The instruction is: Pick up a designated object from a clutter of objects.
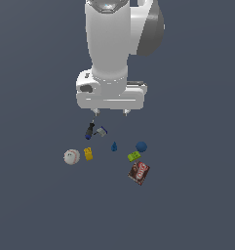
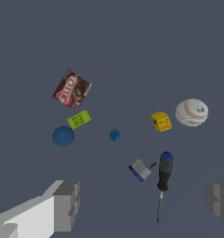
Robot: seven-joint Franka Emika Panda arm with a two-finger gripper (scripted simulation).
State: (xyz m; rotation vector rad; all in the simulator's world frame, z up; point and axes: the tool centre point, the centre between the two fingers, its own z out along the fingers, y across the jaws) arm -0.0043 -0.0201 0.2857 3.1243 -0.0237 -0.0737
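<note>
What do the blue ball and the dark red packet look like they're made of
The blue ball looks like smooth rubber or plastic: plain matte surface, no seams or shine. The dark red packet looks like printed cardboard or foil: flat, square-edged, with white lettering. These are simulator renders, so both are guesses.

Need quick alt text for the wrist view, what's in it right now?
Open fingers frame a dark floor strewn with a blue ball, green brick, red packet, blue cone, yellow block, baseball and screwdriver.
</note>
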